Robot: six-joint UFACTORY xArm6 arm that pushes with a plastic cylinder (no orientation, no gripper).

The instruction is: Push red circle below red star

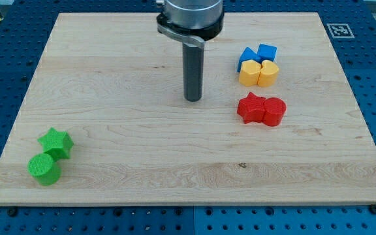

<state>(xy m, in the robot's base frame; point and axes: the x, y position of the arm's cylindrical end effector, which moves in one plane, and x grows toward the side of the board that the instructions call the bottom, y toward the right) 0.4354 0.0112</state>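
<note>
Tip (pixel 192 99) down on bare table (pixel 123 78), left of red star (pixel 249 108), clearly apart from it. No fingers on this rod, so nothing clenched or grasped. Red circle (pixel 275 111) touching the star's right side, level with it, not below. Above them, blue blocks (pixel 258 55) and yellow blocks (pixel 259 74) clustered together. Green star (pixel 55 142) and green circle (pixel 44 169) touching near the view's bottom left.

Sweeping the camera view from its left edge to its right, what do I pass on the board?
Green circle → green star → my tip → red star → red circle. The blue and yellow blocks overlap that red span, so they are left out.
</note>
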